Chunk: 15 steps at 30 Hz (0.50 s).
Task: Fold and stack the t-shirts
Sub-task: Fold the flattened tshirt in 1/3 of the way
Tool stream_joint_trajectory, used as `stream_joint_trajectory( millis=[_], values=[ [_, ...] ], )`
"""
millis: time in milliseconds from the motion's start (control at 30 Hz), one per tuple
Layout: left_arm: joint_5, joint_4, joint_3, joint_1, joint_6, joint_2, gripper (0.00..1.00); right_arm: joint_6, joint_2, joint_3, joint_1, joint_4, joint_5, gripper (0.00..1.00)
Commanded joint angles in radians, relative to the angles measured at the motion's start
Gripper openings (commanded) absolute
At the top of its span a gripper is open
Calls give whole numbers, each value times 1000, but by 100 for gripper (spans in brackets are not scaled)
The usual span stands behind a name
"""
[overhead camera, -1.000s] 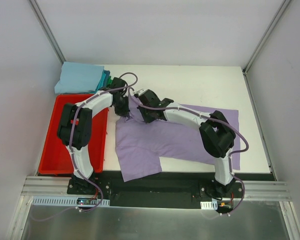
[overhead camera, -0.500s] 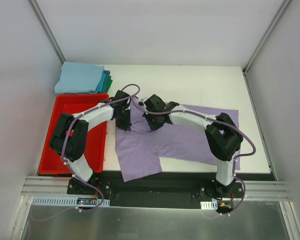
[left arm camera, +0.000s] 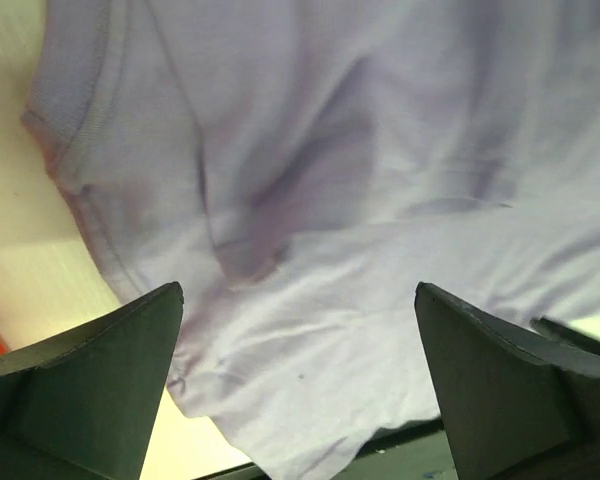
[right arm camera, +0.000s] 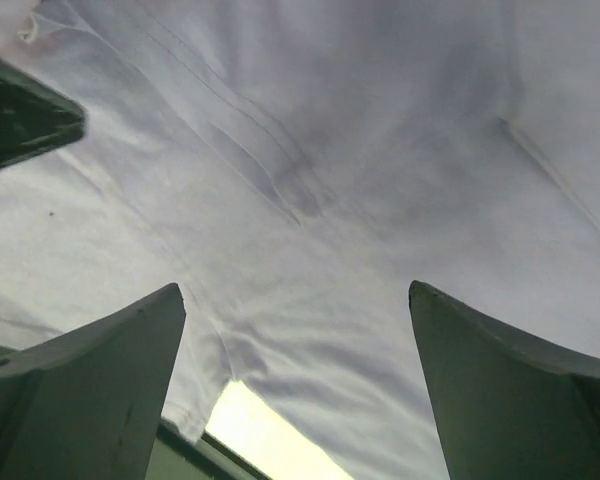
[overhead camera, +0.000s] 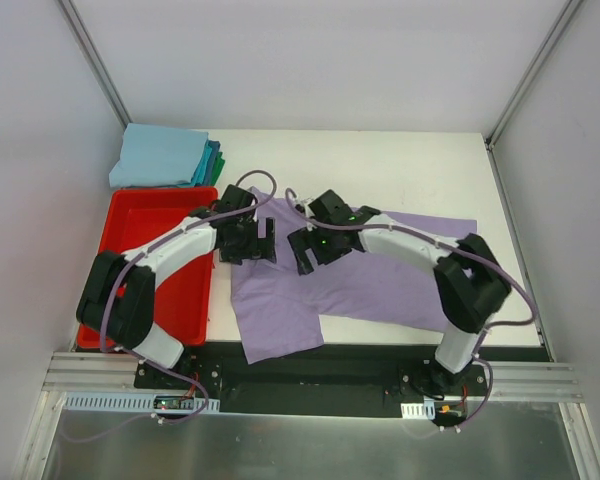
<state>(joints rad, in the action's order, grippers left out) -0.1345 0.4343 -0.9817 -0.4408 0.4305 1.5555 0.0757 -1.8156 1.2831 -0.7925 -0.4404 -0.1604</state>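
Top external view: a stack of folded t-shirts (overhead camera: 160, 157) sits in the upper left of the frame, beyond the red bin (overhead camera: 155, 215). Light blue lies on top, with teal and green edges showing under it, so by my reading that part of the job is done. The lavender t-shirt (overhead camera: 380, 285) lies on the white table (overhead camera: 410, 170) in the lower middle, mostly spread out and wrinkled, with 1 flap reaching toward the bottom edge. It is not yet a neat rectangle; I judge that most of its folding and its move onto the stack are left. The left gripper (overhead camera: 257, 243) and right gripper (overhead camera: 305, 248) hang side by side over its upper left part, jaws apart.

Left wrist view: the left gripper (left arm camera: 300, 390) has its 2 fingers spread wide, holding nothing. Lavender cloth fills the frame, with soft creases and a ribbed hem at upper left.

Right wrist view: the right gripper (right arm camera: 295, 390) is likewise spread and empty. Under it the cloth shows a stitched seam running diagonally and several shallow folds.
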Motion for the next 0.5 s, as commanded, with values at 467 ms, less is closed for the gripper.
stream_joint_trajectory(
  millis=[467],
  values=[
    [-194, -65, -437, 34, -30, 343, 99, -137, 181, -171, 861, 22, 88, 96]
  ],
)
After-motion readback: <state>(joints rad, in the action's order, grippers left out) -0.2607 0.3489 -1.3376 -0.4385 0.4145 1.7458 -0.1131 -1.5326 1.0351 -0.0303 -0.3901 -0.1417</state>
